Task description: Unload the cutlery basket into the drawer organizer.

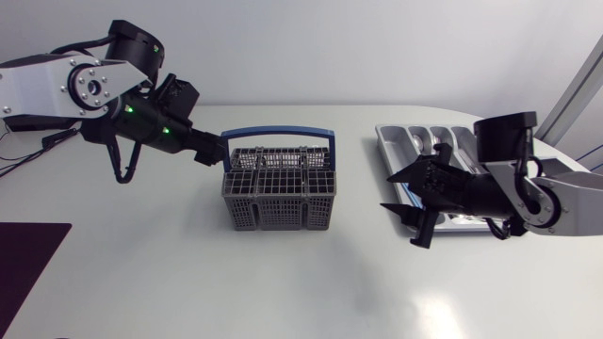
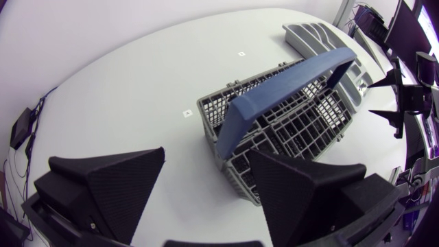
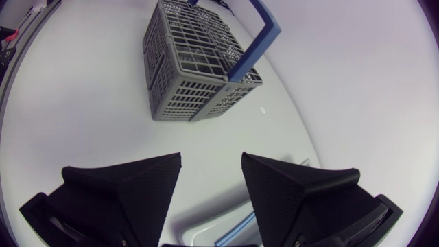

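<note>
Head view: grey cutlery basket [image 1: 279, 193] sits mid-counter [image 1: 301, 292], blue handle [image 1: 278, 132] upright. Drawer organizer [image 1: 403, 141] lies to basket's right, apart from it. Left end effector [image 1: 215, 151] hangs just beside handle's left end; contact cannot be told. Left wrist view: its fingers spread wide, nothing between them, basket just ahead. Right end effector [image 1: 394, 193] hangs over organizer's front end, pointing toward basket. Right wrist view: fingers spread, empty, basket well ahead, organizer rim beneath.
</note>
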Controlling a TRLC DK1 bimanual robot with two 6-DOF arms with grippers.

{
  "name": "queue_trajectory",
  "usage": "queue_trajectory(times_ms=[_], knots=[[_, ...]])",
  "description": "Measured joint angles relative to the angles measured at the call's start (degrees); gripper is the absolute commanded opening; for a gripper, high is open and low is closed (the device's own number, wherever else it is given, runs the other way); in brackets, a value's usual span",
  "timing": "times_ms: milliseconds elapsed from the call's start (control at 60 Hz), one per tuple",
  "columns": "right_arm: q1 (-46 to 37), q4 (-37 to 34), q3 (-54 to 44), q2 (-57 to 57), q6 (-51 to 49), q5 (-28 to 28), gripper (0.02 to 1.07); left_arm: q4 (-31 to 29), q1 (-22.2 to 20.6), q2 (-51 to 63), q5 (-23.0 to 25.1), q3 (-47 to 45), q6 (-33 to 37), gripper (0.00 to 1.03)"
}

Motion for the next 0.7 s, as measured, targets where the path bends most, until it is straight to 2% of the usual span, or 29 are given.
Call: queue_trajectory(times_ms=[250, 700], knots=[[6.49, 2.97, 1.27, 4.68, 5.79, 4.09, 0.68, 0.63, -3.61, 1.29, -1.09, 0.00, -0.04, 0.99], [7.91, 3.21, 2.32, 5.97, 7.43, 5.16, 0.68, 1.46, -6.91, 4.48, -1.73, 0.11, -0.46, 0.99]])
